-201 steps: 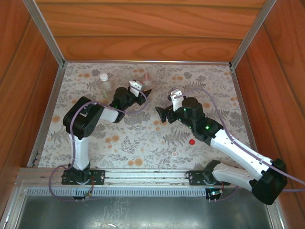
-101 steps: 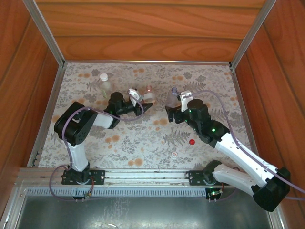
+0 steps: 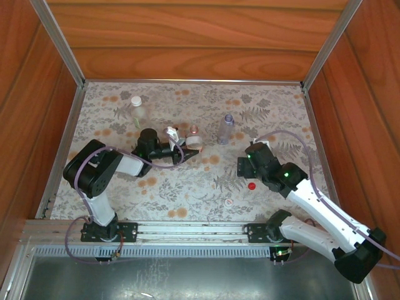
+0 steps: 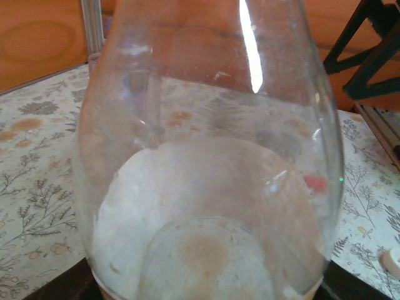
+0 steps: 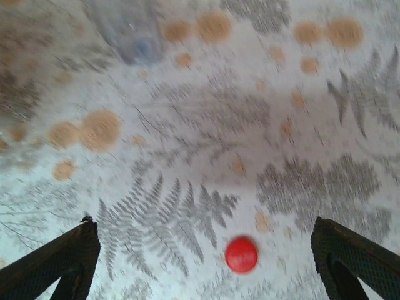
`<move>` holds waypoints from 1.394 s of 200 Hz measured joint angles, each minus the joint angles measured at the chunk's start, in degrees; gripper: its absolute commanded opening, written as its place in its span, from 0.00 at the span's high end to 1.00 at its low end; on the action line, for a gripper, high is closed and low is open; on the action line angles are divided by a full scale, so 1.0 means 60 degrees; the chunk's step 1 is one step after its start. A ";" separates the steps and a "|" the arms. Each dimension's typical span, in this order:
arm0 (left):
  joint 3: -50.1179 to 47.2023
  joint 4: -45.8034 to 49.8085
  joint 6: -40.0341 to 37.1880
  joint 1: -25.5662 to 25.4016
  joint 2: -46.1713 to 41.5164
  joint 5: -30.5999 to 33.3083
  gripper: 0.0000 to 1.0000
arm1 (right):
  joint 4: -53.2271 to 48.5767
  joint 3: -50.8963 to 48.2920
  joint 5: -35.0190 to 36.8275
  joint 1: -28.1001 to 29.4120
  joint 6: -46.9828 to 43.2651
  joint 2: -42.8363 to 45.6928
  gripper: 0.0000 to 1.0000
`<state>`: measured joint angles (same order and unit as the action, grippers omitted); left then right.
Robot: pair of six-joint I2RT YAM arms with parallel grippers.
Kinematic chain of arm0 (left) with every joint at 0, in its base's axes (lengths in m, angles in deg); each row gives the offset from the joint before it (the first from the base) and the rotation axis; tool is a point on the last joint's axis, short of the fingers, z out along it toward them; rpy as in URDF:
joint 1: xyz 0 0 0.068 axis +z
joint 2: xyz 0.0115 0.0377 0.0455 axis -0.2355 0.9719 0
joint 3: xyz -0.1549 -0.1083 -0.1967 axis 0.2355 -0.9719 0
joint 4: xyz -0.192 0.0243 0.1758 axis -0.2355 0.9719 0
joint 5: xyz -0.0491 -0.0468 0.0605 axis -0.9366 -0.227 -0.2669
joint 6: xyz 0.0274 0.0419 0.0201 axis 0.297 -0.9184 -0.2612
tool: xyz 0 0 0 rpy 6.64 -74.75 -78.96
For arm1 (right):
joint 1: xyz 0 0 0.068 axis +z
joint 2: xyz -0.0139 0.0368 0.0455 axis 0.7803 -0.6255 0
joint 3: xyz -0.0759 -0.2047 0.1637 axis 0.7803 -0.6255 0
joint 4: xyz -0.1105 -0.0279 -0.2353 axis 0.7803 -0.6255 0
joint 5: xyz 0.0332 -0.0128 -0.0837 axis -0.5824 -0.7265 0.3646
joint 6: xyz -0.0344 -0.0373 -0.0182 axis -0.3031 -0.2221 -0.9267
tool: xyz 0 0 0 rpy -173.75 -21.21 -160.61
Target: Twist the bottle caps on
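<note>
My left gripper [image 3: 186, 149] is clenched on the red-orange-labelled bottle [image 4: 206, 187]. In my left wrist view its clear, rounded body rises from between my dark fingers [image 4: 59, 286]. It is so close that it blurs, and there is a whitish patch low on its wall. From above, the bottle looks roughly upright just past my left wrist, around the middle of the table [image 3: 187, 187]. I cannot tell whether its base touches the cloth.

My right gripper [image 5: 203, 231] is released, its two fingers [image 5: 59, 262] spread wide and aimed down at the flowered cloth. The red cap [image 5: 242, 255] lies flat on the table between them, nearer one finger than the other and touching neither. From above it sits just beside my right wrist, on the near side.

Farther out, the slim bluish-purple bottle [image 3: 225, 128] stands upright, set back between my two grippers and apart from both. My right wrist view catches it as a blurred bluish shape near the top edge. The plain bottle [image 3: 136, 111] stands toward the far left with a white cap [image 3: 135, 100] on its neck, well apart from my left gripper. A loose white cap [image 3: 229, 202] lies on the cloth toward the front, near the red cap. Wooden walls [image 3: 187, 37] close in the table.
</note>
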<state>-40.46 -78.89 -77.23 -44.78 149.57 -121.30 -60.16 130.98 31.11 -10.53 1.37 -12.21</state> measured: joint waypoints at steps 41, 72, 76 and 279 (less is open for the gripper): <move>-0.0109 -0.0146 -0.0018 -0.0091 -0.0022 -0.0047 0.42 | -0.0506 -0.0073 -0.0306 -0.0182 0.0787 -0.0652 0.07; -0.0109 -0.0153 -0.0033 -0.0102 -0.0022 -0.0036 0.40 | -0.0423 -0.0299 -0.0641 -0.0514 0.0969 -0.1002 0.07; -0.0109 -0.0153 -0.0033 -0.0102 -0.0022 -0.0036 0.40 | -0.0397 -0.0335 -0.0703 -0.0572 0.0984 -0.1024 0.07; -0.0171 -0.0226 -0.0211 -0.0142 -0.0033 -0.0036 0.40 | 0.0892 -0.1887 -0.1920 -0.1836 0.1836 -0.2503 0.44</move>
<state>-41.49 -80.25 -78.49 -45.63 149.37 -121.52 -54.81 119.66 19.60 -21.55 12.38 -27.22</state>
